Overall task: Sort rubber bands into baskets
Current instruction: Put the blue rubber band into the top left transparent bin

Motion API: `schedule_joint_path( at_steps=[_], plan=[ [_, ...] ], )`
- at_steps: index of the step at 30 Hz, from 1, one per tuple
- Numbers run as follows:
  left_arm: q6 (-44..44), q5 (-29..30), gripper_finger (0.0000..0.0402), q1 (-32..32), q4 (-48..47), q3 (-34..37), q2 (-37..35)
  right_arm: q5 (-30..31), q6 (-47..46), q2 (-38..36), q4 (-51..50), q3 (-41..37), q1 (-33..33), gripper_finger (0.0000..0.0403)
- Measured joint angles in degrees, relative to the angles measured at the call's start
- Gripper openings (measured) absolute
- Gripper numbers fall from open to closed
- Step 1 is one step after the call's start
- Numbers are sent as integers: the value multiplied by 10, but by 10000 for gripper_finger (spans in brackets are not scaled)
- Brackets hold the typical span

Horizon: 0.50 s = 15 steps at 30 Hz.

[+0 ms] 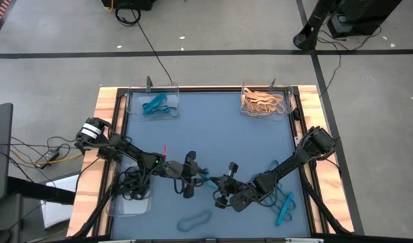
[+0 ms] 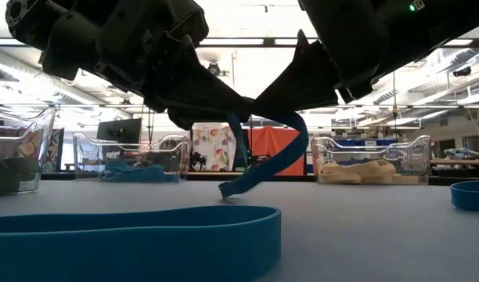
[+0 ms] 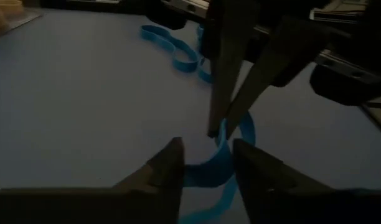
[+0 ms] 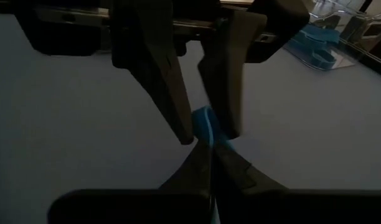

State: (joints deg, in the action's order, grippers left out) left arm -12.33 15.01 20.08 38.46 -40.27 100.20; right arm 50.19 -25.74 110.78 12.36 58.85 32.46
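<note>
A teal-blue rubber band (image 1: 206, 177) hangs between my two grippers over the middle of the blue table. My right gripper (image 4: 210, 149) comes in from the right and is shut on the band. My left gripper (image 3: 206, 165) comes in from the left and is open, with one finger on either side of the band's loop (image 3: 209, 171). Three clear baskets stand on the table: one with blue bands (image 1: 152, 102) at the far left, one with tan bands (image 1: 264, 101) at the far right, and one with black bands (image 1: 132, 192) at the near left. My right gripper pinches the band's upper part (image 4: 206, 124) between its two fingertips, slanting down from the table's right side. The band hangs below them in a loop, with its lower end (image 2: 225, 190) on the table. My left gripper's fingers (image 3: 172, 165) flank the loop; whether they touch it I cannot tell.
A loose blue band (image 1: 195, 219) lies near the table's front edge, large in the low view (image 2: 130, 235). More blue bands (image 1: 284, 206) lie under the right arm. Black cables run beside the near-left basket. Wooden rails (image 1: 105, 108) edge the table.
</note>
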Motion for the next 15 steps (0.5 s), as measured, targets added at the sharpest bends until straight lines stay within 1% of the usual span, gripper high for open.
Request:
schedule_joint_path(
  at_steps=[4, 7, 8, 11, 13, 15],
  plan=[
    [1, -23, 72, 0, 11, 0, 0, 0, 0, 0, 0, 0, 0, 11],
    [1, -25, 18, 0, 12, 0, 0, -1, 0, 0, 0, 0, 0, 11],
    [1, -25, 12, -2, 10, 0, 0, -5, 0, 0, -1, 0, 0, 11],
    [1, -24, 12, -6, 5, 0, -1, -20, -19, 0, -12, 0, 0, 21],
    [1, -20, 10, -14, -11, 0, -10, -27, -43, -1, -34, 0, -1, 40],
    [0, -11, 7, -24, -35, 0, -28, -41, -62, -1, -62, 0, 1, 67]
  ],
)
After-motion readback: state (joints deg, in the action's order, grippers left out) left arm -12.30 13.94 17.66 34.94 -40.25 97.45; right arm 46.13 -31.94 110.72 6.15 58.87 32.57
